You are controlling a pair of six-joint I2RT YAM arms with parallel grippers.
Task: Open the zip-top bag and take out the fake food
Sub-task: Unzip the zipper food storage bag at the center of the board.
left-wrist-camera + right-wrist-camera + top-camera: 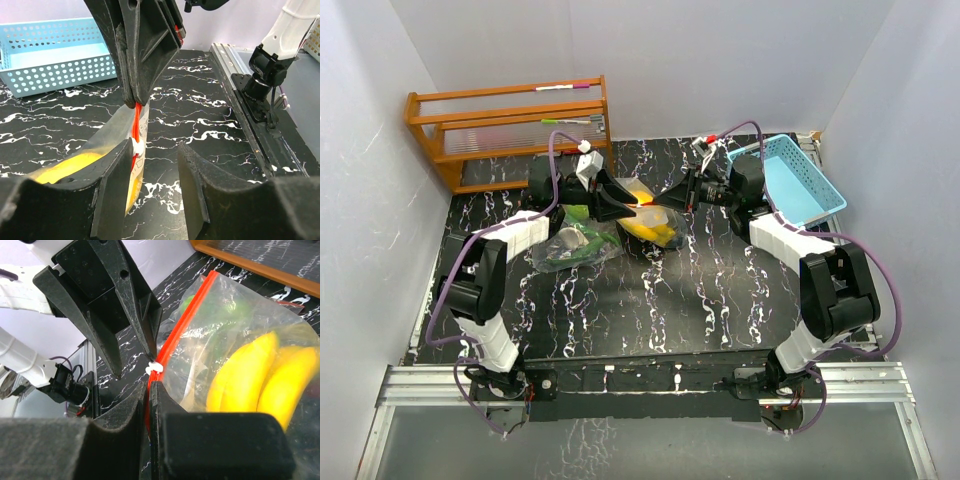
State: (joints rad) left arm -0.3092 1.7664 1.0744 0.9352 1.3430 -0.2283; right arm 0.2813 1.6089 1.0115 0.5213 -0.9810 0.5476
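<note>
From my remote station, the black white-veined marble table (pixel 650 310) spreads beyond the two arm bases. Near its middle lies the clear zip-top plastic bag with a red seal (pixel 225 315), with a bunch of yellow plastic bananas (pixel 250 375) inside it. At the bananas' 8 o'clock sit green toy pieces (pixel 575 245) under clear plastic; I cannot tell whether that plastic is the same bag. The right gripper (pixel 150 385), reaching in from 3 o'clock, has its fingers pressed together on the red seal, that edge held up off the table. Facing it from 9 o'clock, the left gripper (pixel 156 147) has its fingers only partly open, with the bag's small white slider (pixel 137 147) just beside one fingertip. Beyond them, a light-blue perforated plastic basket (pixel 790 180) stands at the table's 2 o'clock and an orange wooden rack (pixel 510 125) at 11 o'clock.
</note>
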